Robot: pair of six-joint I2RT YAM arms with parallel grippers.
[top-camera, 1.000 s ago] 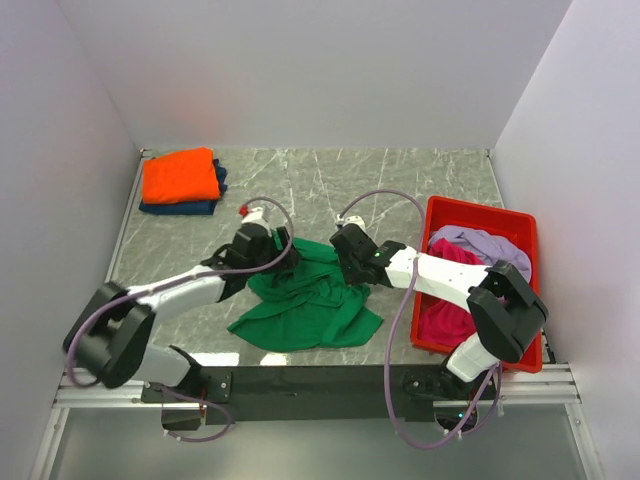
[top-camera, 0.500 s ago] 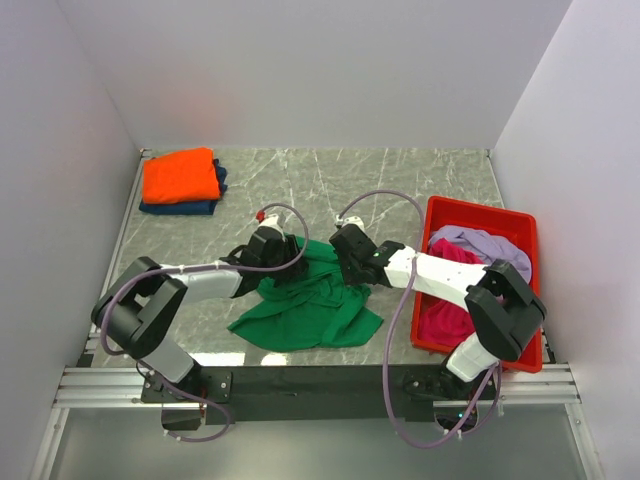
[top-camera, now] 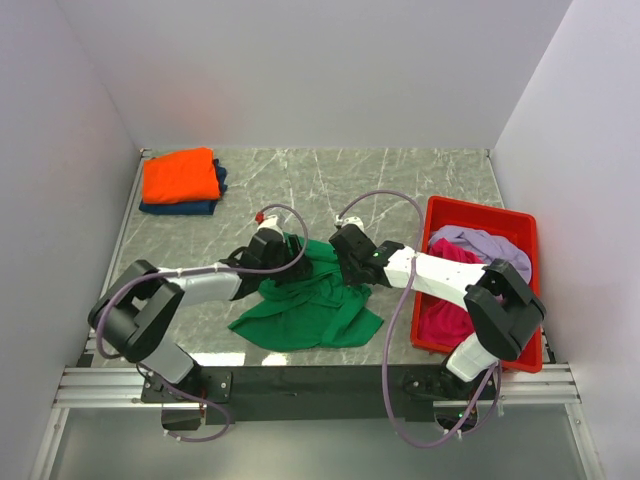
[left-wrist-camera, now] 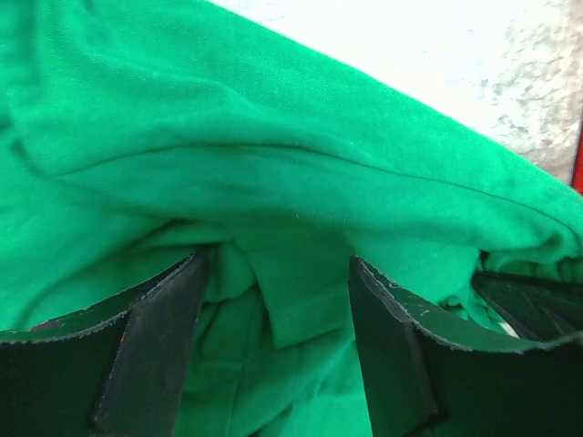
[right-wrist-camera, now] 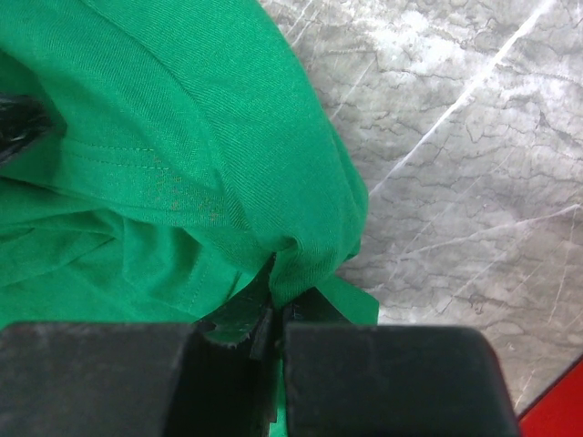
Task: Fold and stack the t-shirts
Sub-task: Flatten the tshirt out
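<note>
A bright green t-shirt [top-camera: 310,305] lies crumpled on the marble table between the two arms. My left gripper [top-camera: 293,262] is at its upper left edge. In the left wrist view the gripper [left-wrist-camera: 278,337] is open, its fingers [left-wrist-camera: 155,337] straddling a loose fold of green cloth [left-wrist-camera: 273,164] without pinching it. My right gripper [top-camera: 350,270] is at the shirt's upper right edge, and in the right wrist view it [right-wrist-camera: 278,305] is shut on a bunched bit of the green shirt [right-wrist-camera: 182,137]. An orange t-shirt [top-camera: 180,175] lies folded on a navy one [top-camera: 185,207] at the back left.
A red bin [top-camera: 478,208] stands at the right, holding a magenta shirt [top-camera: 450,300] and a pale lilac one [top-camera: 480,243]. White walls close in the table on three sides. Bare marble [right-wrist-camera: 455,137] shows to the right of the green shirt.
My left gripper has moved right, onto the green shirt's upper left edge. The right gripper has kept its hold and place.
</note>
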